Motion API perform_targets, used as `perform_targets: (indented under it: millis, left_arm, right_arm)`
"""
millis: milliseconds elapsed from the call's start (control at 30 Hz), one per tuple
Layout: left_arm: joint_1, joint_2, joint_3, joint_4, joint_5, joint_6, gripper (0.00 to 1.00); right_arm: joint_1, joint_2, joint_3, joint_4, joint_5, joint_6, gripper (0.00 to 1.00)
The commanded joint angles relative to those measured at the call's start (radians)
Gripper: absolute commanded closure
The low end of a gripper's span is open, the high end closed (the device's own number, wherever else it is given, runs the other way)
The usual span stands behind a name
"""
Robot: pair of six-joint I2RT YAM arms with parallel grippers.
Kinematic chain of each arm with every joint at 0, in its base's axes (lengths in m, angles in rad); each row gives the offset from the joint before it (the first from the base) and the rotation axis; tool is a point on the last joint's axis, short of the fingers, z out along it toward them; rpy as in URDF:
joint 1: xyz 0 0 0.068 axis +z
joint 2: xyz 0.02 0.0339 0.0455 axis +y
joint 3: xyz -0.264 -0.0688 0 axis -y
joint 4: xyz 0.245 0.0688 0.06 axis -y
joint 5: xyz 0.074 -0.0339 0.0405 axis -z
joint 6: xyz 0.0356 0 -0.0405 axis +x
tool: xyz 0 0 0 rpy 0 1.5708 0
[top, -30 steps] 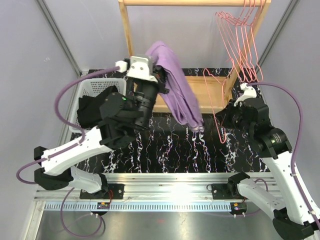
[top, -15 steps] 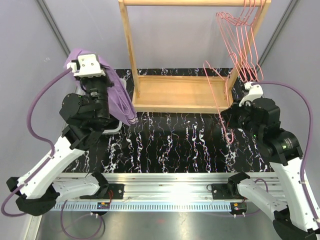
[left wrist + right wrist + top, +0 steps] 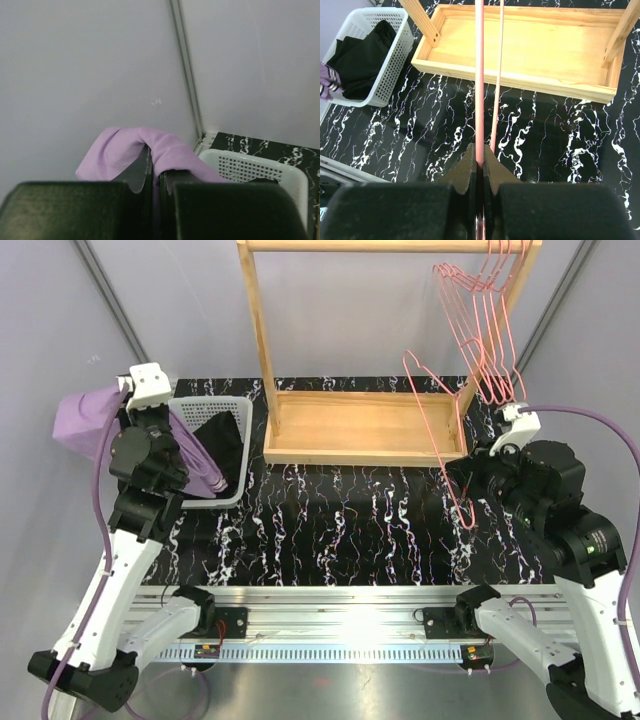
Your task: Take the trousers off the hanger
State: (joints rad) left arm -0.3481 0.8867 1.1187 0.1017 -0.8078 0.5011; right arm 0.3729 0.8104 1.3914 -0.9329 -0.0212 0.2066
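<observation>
Hanging limp from the left gripper (image 3: 155, 167), which is pressed together on a fold of cloth, the lilac trousers (image 3: 85, 422) sit at the far left by the wall, bunched on one side and trailing their legs over the white basket (image 3: 205, 400), where the black trousers (image 3: 222, 440) lie. Both look light, soft and floppy, likely to slide through a loose pinch, so a thick gathered fold seems the safest hold. The right gripper (image 3: 480, 161) pinches the bare pink wire hanger (image 3: 479, 75) above the desk (image 3: 340, 520) at the right.
</observation>
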Motion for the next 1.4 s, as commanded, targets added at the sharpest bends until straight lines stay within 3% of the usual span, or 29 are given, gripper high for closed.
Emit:
perform_targets:
  millis: [0, 200, 400, 767, 1000, 1233, 1367]
  left_arm:
    - [0.070, 0.018, 0.079, 0.024, 0.077, 0.028, 1.00]
    - [0.144, 0.086, 0.076, -0.120, 0.125, 0.051, 1.00]
    - [0.149, 0.074, 0.027, -0.105, 0.105, 0.019, 1.00]
    - [0.149, 0.087, 0.323, -0.166, 0.136, 0.122, 1.00]
    - [0.149, 0.015, 0.178, -0.066, 0.087, 0.261, 1.00]
    - [0.147, -0.038, 0.070, -0.031, 0.087, 0.258, 1.00]
    - [0.165, 0.017, 0.000, 0.044, 0.104, 0.237, 1.00]
  right_arm:
    - [0.000, -0.017, 0.037, 0.014, -0.039, 0.000, 1.00]
    - [0.000, -0.027, 0.063, -0.014, -0.048, -0.003, 1.00]
    - [0.000, -0.036, 0.024, 0.008, -0.057, 0.005, 1.00]
    - [0.000, -0.042, 0.008, 0.020, -0.065, -0.006, 1.00]
    - [0.001, -0.053, 0.017, 0.003, -0.075, -0.018, 1.00]
    - [0.000, -0.065, 0.006, 0.011, -0.126, -0.004, 1.00]
    - [0.000, -0.080, 0.000, 0.019, -0.166, 0.026, 1.00]
